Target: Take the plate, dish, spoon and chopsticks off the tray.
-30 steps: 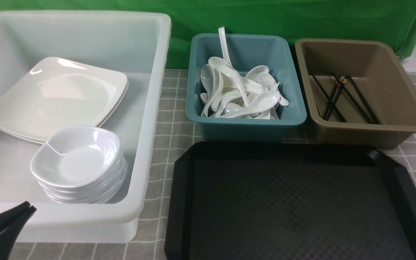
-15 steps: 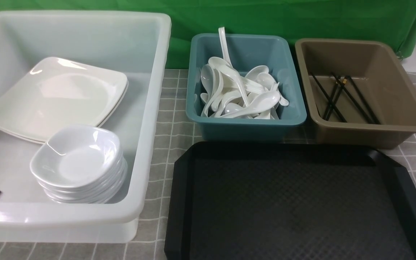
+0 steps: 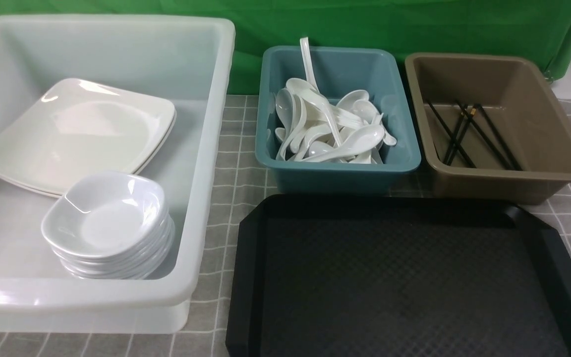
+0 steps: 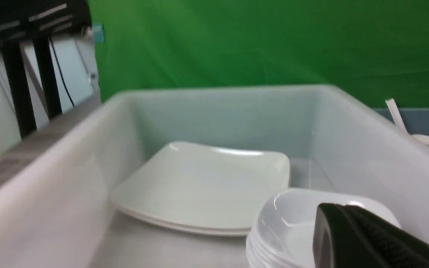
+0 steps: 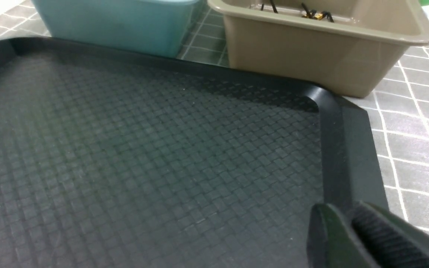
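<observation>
The black tray (image 3: pixel 404 277) lies at the front right with nothing on it; it also shows in the right wrist view (image 5: pixel 143 149). Two stacked plates (image 3: pixel 82 134) and a stack of dishes (image 3: pixel 109 218) sit inside the big white tub (image 3: pixel 206 148). Spoons (image 3: pixel 330 129) are piled in the teal tub (image 3: pixel 340 168). Chopsticks (image 3: pixel 469 134) lie in the brown tub (image 3: pixel 503 183). Neither gripper shows in the front view. My left gripper (image 4: pixel 330 212) is shut and empty, near the dish stack (image 4: pixel 285 227). My right gripper (image 5: pixel 343 212) is partly open and empty, over the tray's right corner.
The white tub's high walls (image 4: pixel 367 149) enclose the plates (image 4: pixel 207 186). The teal tub (image 5: pixel 117 26) and brown tub (image 5: pixel 311 56) stand just behind the tray's far rim. A grey checked cloth (image 3: pixel 231 168) covers the table. A green backdrop hangs behind.
My left gripper, seen shut at the front left corner, has drawn back out of the front view. Nothing else has moved.
</observation>
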Controlling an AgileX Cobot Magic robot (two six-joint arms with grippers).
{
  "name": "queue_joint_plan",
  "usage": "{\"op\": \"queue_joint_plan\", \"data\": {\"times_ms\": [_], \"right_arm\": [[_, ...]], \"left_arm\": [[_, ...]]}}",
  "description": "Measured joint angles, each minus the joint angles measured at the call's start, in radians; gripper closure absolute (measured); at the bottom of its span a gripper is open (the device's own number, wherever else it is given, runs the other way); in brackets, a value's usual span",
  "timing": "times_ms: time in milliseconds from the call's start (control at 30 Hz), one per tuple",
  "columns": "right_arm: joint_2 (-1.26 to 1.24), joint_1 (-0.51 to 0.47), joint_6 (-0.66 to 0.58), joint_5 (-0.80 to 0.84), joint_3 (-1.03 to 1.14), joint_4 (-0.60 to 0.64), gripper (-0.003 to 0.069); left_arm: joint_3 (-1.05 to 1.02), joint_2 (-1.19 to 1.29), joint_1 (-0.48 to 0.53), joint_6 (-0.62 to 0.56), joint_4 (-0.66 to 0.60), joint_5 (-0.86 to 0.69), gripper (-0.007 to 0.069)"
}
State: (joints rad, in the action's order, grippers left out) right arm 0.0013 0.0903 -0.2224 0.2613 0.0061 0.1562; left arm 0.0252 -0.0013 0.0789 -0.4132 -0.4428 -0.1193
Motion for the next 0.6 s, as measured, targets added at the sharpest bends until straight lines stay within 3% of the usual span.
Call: {"op": "queue_joint_plan", "data": {"times_ms": [233,600], "right_arm": [[0.000,0.000,0.000,0.000,0.000,0.000,0.0506],[0.000,0.000,0.000,0.000,0.000,0.000,0.0485]], "left_arm": [[-0.032,0.000,0.000,0.053,0.066,-0.144,0.0616],[-0.032,0.000,0.000,0.096,0.102,-0.153,0.0616]]}}
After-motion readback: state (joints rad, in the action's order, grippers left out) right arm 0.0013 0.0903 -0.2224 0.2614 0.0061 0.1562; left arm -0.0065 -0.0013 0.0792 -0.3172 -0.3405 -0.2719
